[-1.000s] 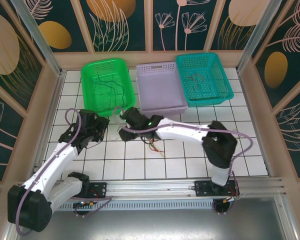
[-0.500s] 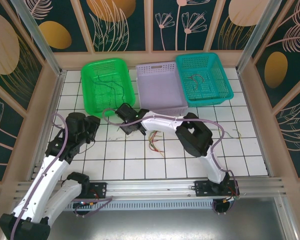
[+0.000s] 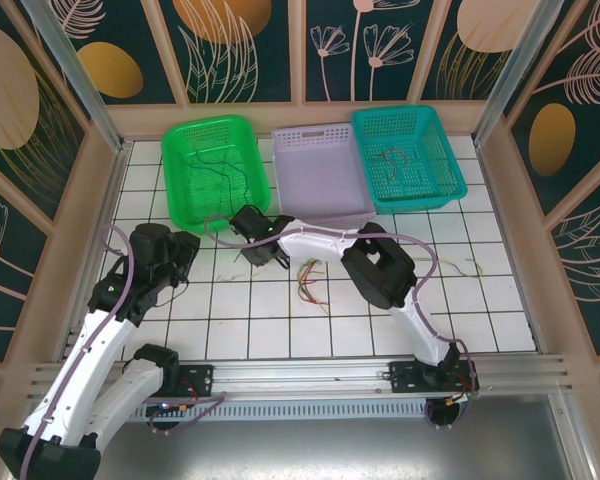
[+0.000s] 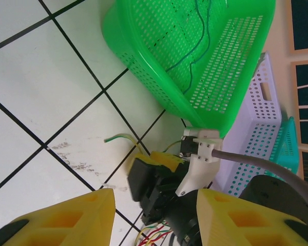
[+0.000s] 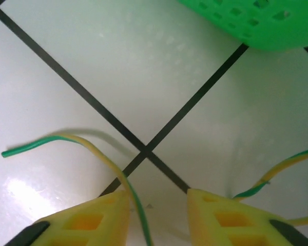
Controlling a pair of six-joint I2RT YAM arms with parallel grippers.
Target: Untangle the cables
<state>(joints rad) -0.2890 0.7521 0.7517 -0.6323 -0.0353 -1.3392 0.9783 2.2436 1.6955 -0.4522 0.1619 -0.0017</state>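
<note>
A green-and-yellow cable (image 5: 92,146) lies on the white tiles just in front of the green basket. It runs into the gap of my right gripper (image 5: 158,197), close against the left finger, and the jaws stand apart around it. From above, that right gripper (image 3: 260,258) points down at the floor. My left gripper (image 3: 180,258) hovers a tile to its left, open with nothing in it (image 4: 154,197), looking at the same cable (image 4: 120,137). A small bundle of red, yellow and green cables (image 3: 310,285) lies right of the right gripper.
The green basket (image 3: 215,122) at the back left holds several thin dark and green cables (image 3: 225,175). Next to it stand a lilac basket (image 3: 325,215) and a teal basket (image 3: 420,203) with a few wires (image 3: 395,160). One stray wire (image 3: 470,268) lies at the right.
My left arm has drawn back to the left. My right arm has folded its elbow inward, its gripper has come down by the green basket, and its jaws have narrowed.
</note>
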